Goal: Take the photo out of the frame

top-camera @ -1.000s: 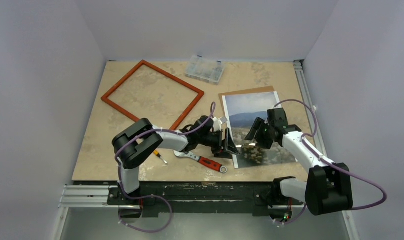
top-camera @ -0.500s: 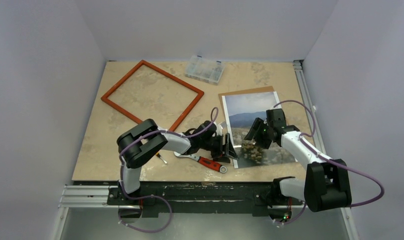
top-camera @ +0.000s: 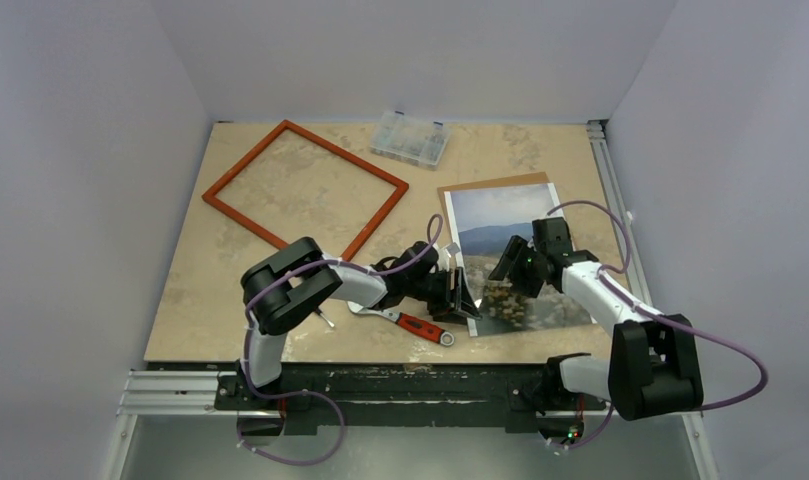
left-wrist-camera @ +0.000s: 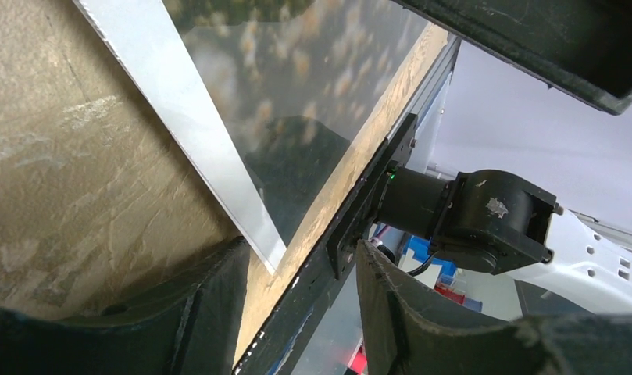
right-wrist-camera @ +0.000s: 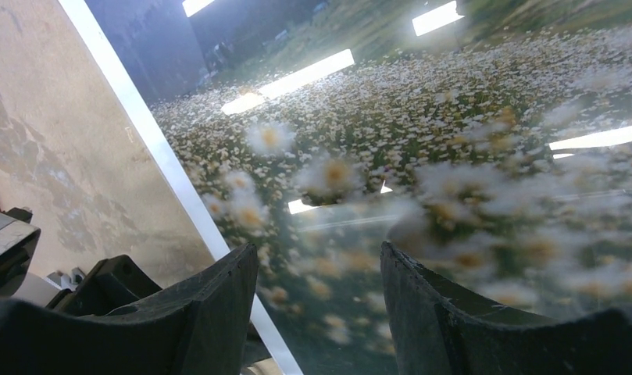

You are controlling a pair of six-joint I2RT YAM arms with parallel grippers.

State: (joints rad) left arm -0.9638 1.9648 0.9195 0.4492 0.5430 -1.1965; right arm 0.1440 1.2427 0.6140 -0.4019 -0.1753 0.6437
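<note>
The photo, a landscape print with a white border, lies flat at the right on a brown backing board. The red-orange frame lies empty at the far left, apart from the photo. My left gripper sits low at the photo's near left corner. In the left wrist view it is open, with the white-bordered corner in the gap, held by neither finger. My right gripper hovers over the flower field. In the right wrist view it is open, close above the glossy photo.
A red-handled wrench and a small screwdriver lie under my left arm near the front edge. A clear plastic parts box stands at the back. The table's near edge and a black rail run just past the photo's corner.
My left gripper has slid a little nearer to the photo's near left corner and its jaws have narrowed somewhat. The right gripper has barely moved. Photo and frame lie as before.
</note>
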